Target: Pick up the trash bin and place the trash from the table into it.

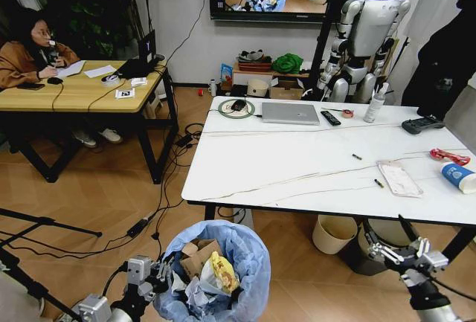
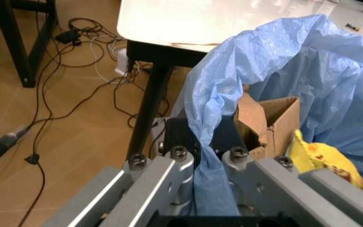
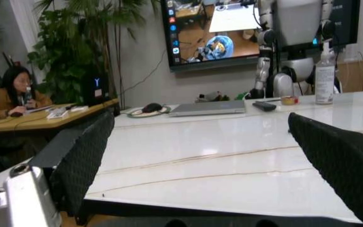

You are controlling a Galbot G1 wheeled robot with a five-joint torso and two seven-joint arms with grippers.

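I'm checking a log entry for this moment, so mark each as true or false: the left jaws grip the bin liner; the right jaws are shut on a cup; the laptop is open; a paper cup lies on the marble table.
1. The left gripper clamps the trash bin at its blue liner: true.
2. The right gripper is shut on a cup: false; its jaws stand open, holding nothing.
3. The laptop is open: false; it lies closed.
4. A blue-white paper cup lies on the table: true.
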